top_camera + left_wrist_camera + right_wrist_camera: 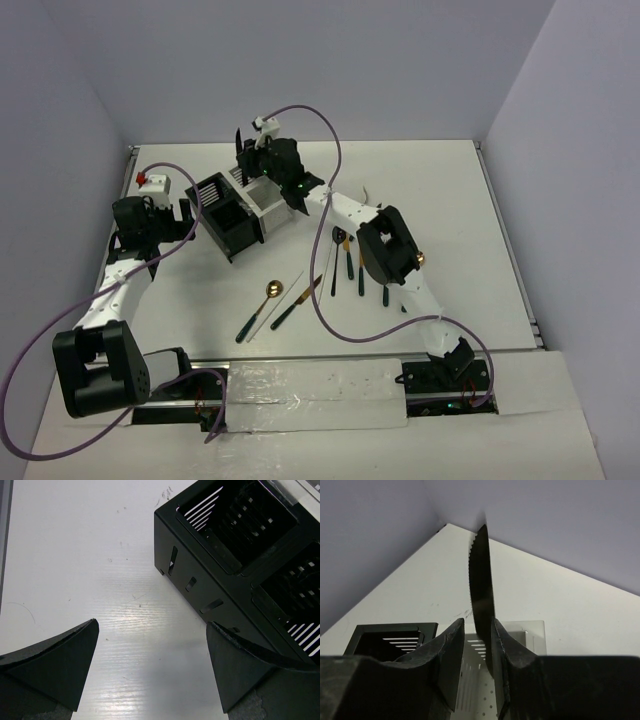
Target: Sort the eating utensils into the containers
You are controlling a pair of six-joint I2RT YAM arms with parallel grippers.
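Utensils lay loose on the table at about 5 o'clock from the two joined caddies in the top view, with a gold spoon nearest the arms, and the right arm covered part of them. Only the right wrist view showed the black knife up close, its toothed blade pointing up, loose between the right gripper's parted fingers just over the white caddy. Only the left wrist view showed the left gripper spread wide with nothing in it, at 9 o'clock of the black caddy, one finger right beside its wall.
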